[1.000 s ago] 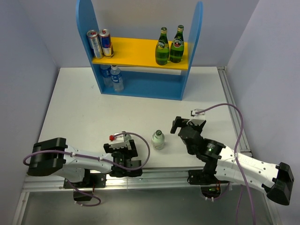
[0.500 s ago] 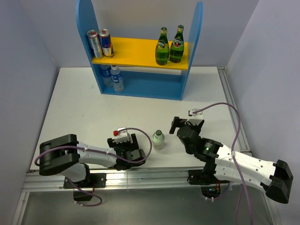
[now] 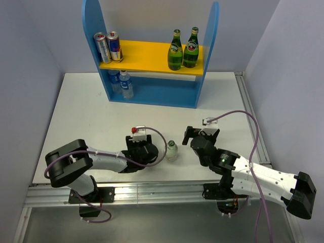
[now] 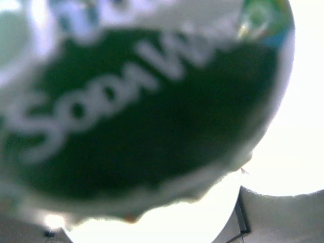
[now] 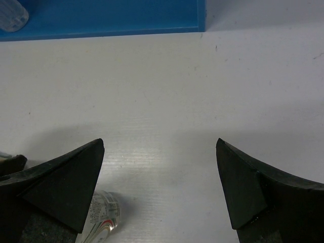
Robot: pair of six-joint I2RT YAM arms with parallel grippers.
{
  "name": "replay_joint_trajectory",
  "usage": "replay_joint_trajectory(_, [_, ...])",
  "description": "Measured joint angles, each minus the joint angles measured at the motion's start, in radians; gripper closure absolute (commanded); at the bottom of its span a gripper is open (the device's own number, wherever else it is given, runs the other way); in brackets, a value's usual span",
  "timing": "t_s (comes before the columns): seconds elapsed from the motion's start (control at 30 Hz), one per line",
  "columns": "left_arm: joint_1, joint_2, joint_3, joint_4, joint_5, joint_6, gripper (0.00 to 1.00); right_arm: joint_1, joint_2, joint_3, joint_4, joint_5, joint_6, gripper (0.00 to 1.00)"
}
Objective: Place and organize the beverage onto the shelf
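Observation:
A clear bottle with a dark green cap [image 3: 171,151] stands on the table near the front. My left gripper [image 3: 156,152] is right beside it on its left, and its fingers look spread. The left wrist view is filled by the bottle's blurred green label [image 4: 136,111]. My right gripper [image 3: 191,135] is open and empty just right of the bottle; the bottle shows at the lower left of the right wrist view [image 5: 101,220]. The shelf [image 3: 210,45] stands at the back. It holds two green bottles [image 3: 183,49] on the yellow board and two blue-capped bottles [image 3: 121,83] on the base.
Two drink cans [image 3: 108,46] stand on the left of the yellow board. The shelf's blue base [image 5: 111,20] runs along the top of the right wrist view. A metal rail [image 3: 152,188] borders the table's near edge. Grey walls close in on both sides.
My left gripper has moved up and to the right from near the front rail to the bottle's left side. The right gripper has shifted slightly. The bottle has stayed put.

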Motion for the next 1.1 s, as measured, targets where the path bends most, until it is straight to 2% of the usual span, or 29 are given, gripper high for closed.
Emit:
replay_joint_trajectory(0.1, [0.070,0.003,0.025,0.080,0.077,0.137,1.00,0.000,0.000,0.000,0.003,-0.003,0.000,0.02])
replay_joint_trajectory(0.2, [0.155,0.054,0.114,0.137,0.135,0.271,1.00,0.000,0.000,0.000,0.008,-0.006,0.000,0.02])
replay_joint_trajectory(0.47, [0.341,0.306,0.507,0.276,0.301,0.510,1.00,0.000,0.000,0.000,0.015,-0.007,0.000,0.02])
replay_joint_trajectory(0.77, [0.431,0.646,0.923,0.308,0.453,0.591,1.00,0.000,0.002,0.000,0.022,-0.007,-0.001,0.02])
replay_joint_trajectory(1.1, [0.428,0.856,1.162,0.237,0.571,0.579,1.00,-0.001,0.005,0.000,0.030,-0.009,-0.005,0.02])
